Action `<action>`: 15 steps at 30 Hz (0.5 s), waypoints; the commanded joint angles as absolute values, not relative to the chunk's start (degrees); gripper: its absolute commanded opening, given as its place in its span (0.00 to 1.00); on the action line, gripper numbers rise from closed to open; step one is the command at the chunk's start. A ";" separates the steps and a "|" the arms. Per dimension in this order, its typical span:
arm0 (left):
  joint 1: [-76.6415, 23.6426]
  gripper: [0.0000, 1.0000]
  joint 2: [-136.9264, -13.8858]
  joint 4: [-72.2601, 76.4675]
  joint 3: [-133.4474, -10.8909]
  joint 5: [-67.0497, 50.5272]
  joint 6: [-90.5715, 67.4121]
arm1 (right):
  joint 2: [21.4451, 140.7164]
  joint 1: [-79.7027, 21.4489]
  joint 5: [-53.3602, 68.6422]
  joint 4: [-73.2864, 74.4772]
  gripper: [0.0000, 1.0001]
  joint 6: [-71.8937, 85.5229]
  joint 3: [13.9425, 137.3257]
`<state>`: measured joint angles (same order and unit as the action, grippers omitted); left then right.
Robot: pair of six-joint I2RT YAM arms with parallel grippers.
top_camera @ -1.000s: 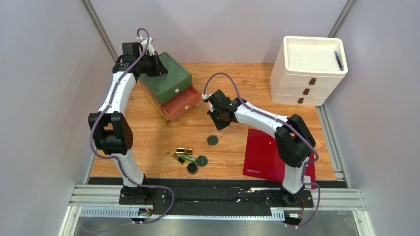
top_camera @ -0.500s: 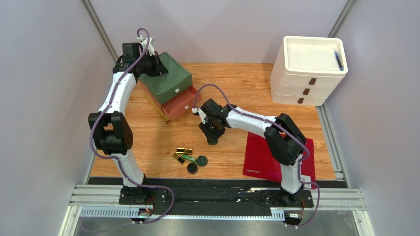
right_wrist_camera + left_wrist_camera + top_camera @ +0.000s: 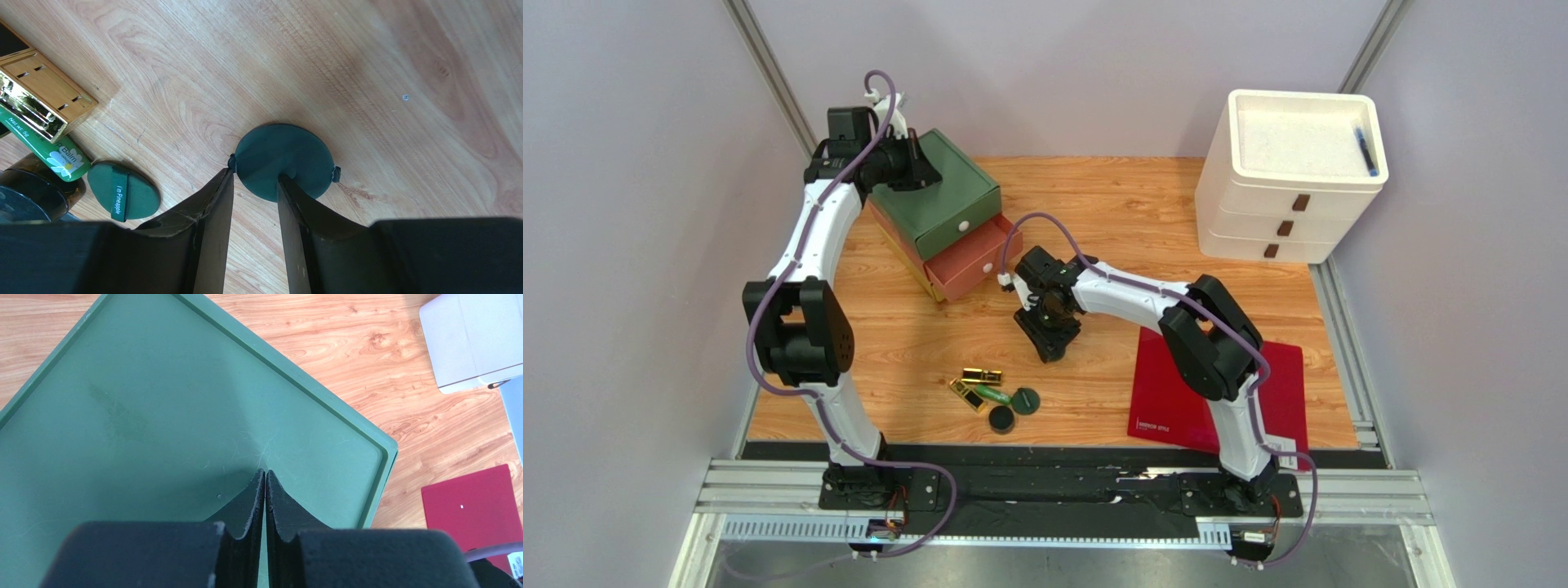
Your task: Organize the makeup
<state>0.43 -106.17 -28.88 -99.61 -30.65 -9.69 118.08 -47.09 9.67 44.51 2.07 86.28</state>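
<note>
Right gripper (image 3: 256,179) low over the desk (image 3: 380,73), fingers apart: one tip at the left rim of a dark green round compact (image 3: 288,153), the other over its lid, not clamped. Left gripper (image 3: 264,475) pressed together on nothing, above the green drawer box (image 3: 153,404). Gold lipstick tubes (image 3: 983,375), green tube (image 3: 990,395) and two more compacts (image 3: 1025,398) clustered near the desk's front edge.

Robotics lab test cell, plain grey partition walls (image 3: 634,184), aluminium mounting rail (image 3: 1063,496), wood-grain tabletop (image 3: 1112,208), two bolted-down robot arms (image 3: 817,233)
</note>
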 commanded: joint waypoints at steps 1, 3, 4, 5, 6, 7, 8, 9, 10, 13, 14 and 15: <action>0.26 0.09 -109.34 -39.55 -95.45 -27.33 -7.38 | 123.48 -47.90 6.24 42.71 0.39 1.85 87.28; 0.18 0.09 -109.42 -39.38 -95.36 -27.51 -7.56 | 124.88 -47.90 5.89 44.20 0.37 2.02 87.45; 0.18 0.08 -109.42 -39.38 -95.36 -27.42 -7.56 | 125.50 -47.90 5.63 44.56 0.36 2.20 87.45; 0.26 0.08 -109.42 -39.46 -95.27 -27.42 -7.56 | 126.03 -47.90 4.84 45.26 0.36 2.46 87.63; 0.26 0.08 -109.42 -39.38 -95.27 -27.42 -7.56 | 127.17 -47.90 2.92 46.31 0.36 2.90 87.80; 0.18 0.08 -109.42 -39.38 -95.36 -27.51 -7.56 | 127.79 -47.99 1.16 46.84 0.36 3.16 88.06; 0.26 0.08 -109.42 -39.29 -95.36 -27.42 -7.47 | 128.31 -48.08 0.19 48.32 0.36 3.08 88.41; 0.18 0.08 -109.42 -39.37 -95.36 -27.33 -7.47 | 129.19 -48.16 -3.39 48.77 0.34 2.99 88.94; 0.26 0.08 -109.34 -39.37 -95.36 -27.33 -7.47 | 129.20 -48.16 -4.04 48.87 0.33 2.99 88.77; 0.18 0.08 -109.42 -39.37 -95.27 -27.42 -7.47 | 128.94 -48.16 -5.18 48.25 0.26 2.99 87.72; 0.26 0.08 -109.42 -39.37 -95.19 -27.42 -7.47 | 129.02 -48.16 -5.19 47.99 0.19 2.99 87.54; 0.18 0.08 -109.34 -39.37 -95.10 -27.42 -7.56 | 129.02 -48.16 -5.19 47.99 0.15 2.99 87.45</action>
